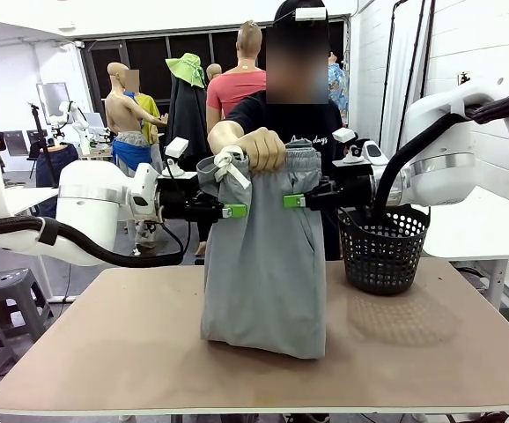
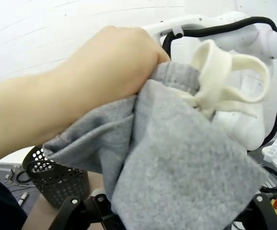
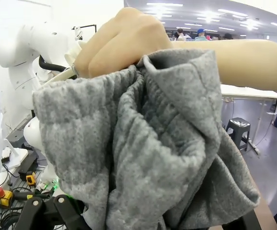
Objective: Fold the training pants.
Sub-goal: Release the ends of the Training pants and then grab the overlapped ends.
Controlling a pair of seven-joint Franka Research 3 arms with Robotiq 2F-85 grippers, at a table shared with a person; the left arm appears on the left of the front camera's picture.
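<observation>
A person's hand (image 1: 259, 148) holds the light grey training pants (image 1: 263, 264) up by the bunched waistband, and the doubled legs hang down until their lower fold rests on the table (image 1: 105, 335). The white drawstring (image 1: 232, 165) dangles at the left of the fist. My left gripper (image 1: 234, 211) is at the pants' left edge and my right gripper (image 1: 294, 201) at their right side, both just below the waistband. In the left wrist view the left gripper (image 2: 165, 213) is open with grey cloth between its spread fingers. The right gripper (image 3: 138, 218) is also open, with cloth across it.
A black mesh basket (image 1: 382, 251) stands on the table's right rear, close behind my right arm. The person stands at the far edge directly behind the pants. Bare tabletop lies to the left of and in front of the pants.
</observation>
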